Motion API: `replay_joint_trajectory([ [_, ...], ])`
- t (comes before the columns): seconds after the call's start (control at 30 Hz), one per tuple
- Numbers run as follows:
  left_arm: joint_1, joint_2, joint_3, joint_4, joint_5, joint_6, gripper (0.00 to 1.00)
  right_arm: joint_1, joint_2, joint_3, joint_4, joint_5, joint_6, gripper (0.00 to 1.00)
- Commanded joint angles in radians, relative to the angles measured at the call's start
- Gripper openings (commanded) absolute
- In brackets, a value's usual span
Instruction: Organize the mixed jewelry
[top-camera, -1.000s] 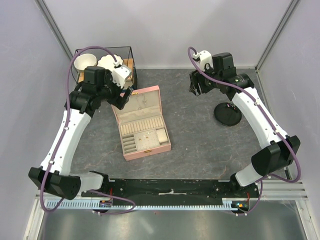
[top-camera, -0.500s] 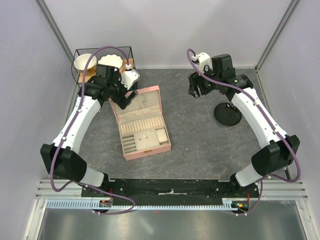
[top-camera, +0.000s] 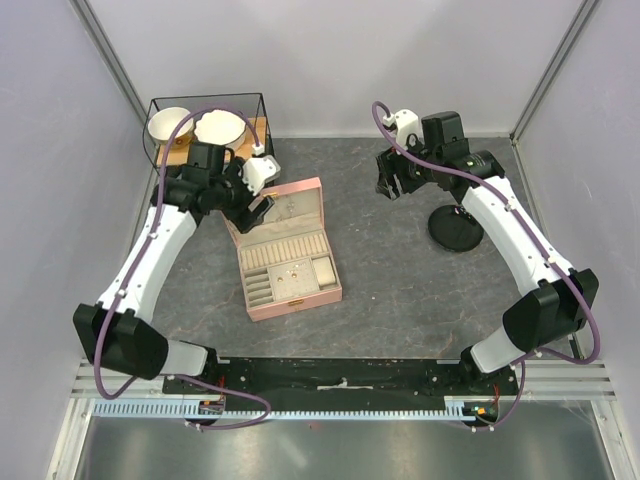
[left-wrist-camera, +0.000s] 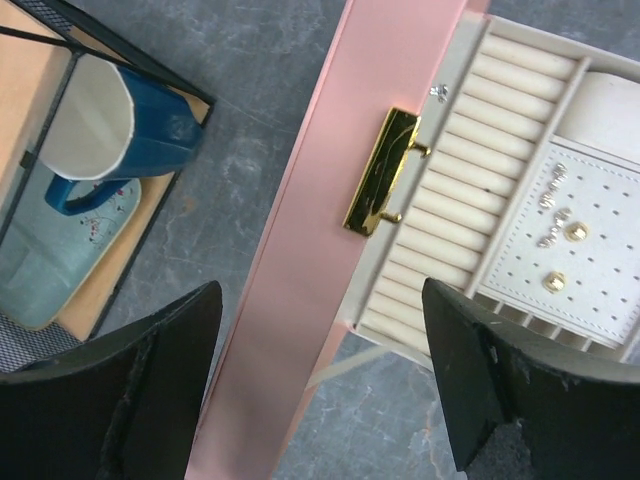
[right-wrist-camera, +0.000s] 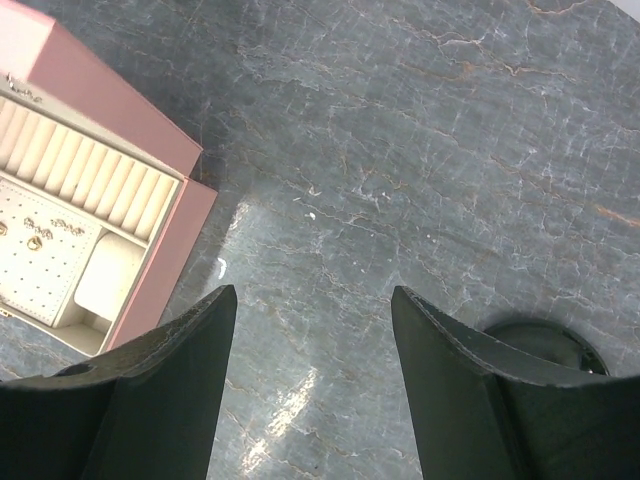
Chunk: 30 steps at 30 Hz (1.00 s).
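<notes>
Left fingers (left-wrist-camera: 150, 400) now over pink box (left-wrist-camera: 330, 200), tips offscreen

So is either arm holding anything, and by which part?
Nothing is held: fingers of the left gripper stand open over the pink jewelry box, those of the right gripper over the table.

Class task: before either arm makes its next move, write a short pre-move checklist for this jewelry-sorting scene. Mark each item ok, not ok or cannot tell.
1. The left tool open, holding nothing: ok.
2. The right tool open, holding nothing: ok.
3. The pink box lid open: ok.
4. The gold pieces seated on the perforated pad: ok.
5. The silvery chain located: cannot tell.
</notes>
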Motion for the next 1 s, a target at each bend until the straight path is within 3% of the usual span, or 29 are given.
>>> replay_joint_trajectory([
  [0.0, 0.004, -0.104, -0.066, -0.045, 0.067, 0.011, 0.87, -0.001, -0.027, 0.004, 0.017, -0.022, -0.008, 0.72],
  [0.4, -0.042, -0.237, -0.249, -0.103, 0.130, -0.025, 0.85, -0.001, -0.028, -0.004, 0.016, -0.031, -0.007, 0.72],
  [0.97, -0.193, -0.279, -0.424, -0.163, 0.108, -0.064, 0.86, 0.000, -0.060, -0.041, 0.020, -0.022, -0.011, 0.73],
])
